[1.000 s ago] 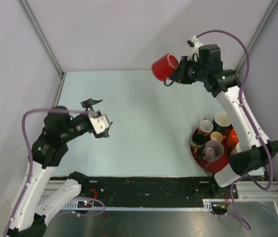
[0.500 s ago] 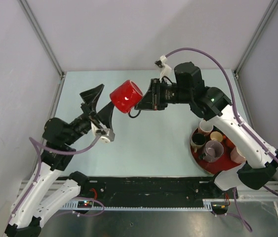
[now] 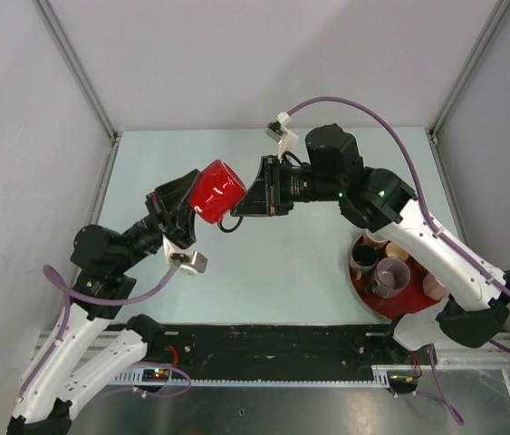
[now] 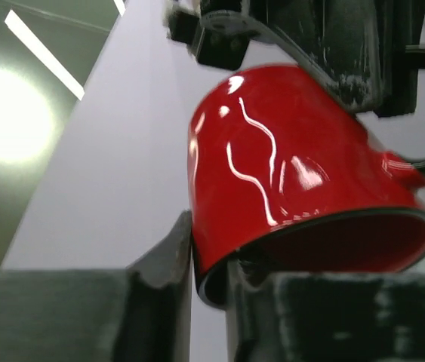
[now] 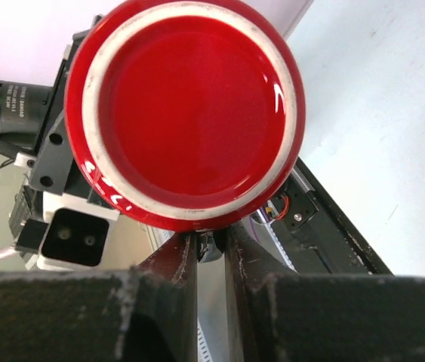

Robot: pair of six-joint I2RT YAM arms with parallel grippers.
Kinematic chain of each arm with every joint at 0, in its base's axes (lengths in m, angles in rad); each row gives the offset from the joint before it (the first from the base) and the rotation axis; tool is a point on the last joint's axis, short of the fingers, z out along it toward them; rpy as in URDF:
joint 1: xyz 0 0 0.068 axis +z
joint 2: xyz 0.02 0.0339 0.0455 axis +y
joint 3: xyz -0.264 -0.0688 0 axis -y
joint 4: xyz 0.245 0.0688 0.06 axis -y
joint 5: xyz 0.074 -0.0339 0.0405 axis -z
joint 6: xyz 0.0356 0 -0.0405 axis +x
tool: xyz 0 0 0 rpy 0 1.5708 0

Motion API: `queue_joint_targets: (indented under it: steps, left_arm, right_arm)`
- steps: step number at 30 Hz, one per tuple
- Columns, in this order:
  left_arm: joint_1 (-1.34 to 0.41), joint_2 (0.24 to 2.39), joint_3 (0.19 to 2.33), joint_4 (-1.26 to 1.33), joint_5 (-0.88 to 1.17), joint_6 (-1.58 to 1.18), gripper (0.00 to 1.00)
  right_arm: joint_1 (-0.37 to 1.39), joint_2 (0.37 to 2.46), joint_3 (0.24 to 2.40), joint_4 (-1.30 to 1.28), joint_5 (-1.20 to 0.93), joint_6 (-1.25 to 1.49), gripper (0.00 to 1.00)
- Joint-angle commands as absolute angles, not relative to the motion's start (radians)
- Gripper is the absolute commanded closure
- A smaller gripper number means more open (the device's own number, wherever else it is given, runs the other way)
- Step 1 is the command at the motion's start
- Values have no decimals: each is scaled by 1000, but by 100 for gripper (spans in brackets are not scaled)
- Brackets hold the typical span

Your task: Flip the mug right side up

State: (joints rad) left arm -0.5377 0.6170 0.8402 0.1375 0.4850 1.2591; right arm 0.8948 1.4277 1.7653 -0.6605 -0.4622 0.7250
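Observation:
A glossy red mug (image 3: 214,190) hangs in the air above the left half of the table, tilted on its side, held from both ends. Its base (image 5: 189,105) faces my right wrist and its mouth faces my left wrist. My right gripper (image 3: 241,201) (image 5: 210,241) is shut on the mug's handle (image 5: 207,247), which sits pinched between the two fingers. My left gripper (image 3: 182,204) (image 4: 208,264) is shut on the mug's rim (image 4: 201,279), one finger outside the wall and the other inside the mouth.
A round red tray (image 3: 363,292) with several mugs stands at the right, near the right arm's base. Grey walls with metal posts close in the pale table (image 3: 273,263) on the left, back and right.
The right arm carried the mug from the back right across to the left. The left gripper rose to meet it and closed on the rim.

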Motion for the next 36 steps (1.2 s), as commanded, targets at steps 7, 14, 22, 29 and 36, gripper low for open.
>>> queue_joint_targets:
  steps: [7,14,22,29,36]
  left_arm:
    - [-623,610,906,2,275,1003,100]
    - [-627,850,1241,-500,-196,212,100]
    - [-606,1006,1356,-922,-86,-411,100]
    - [-606,1068,1404,-959,43,-392,100]
    - [-609,1067,1434,-960,82,-360,100]
  right_arm:
    - [852,1385,1811,-667,-372,717,35]
    - [856,1331,1858,-847,0,579,1]
    - [1085,1443,1988,-974,406,392,1]
    - [1175,1586,2174,-1024,208,-146,1]
    - [1172,1635,2117,-1013,27,-397,6]
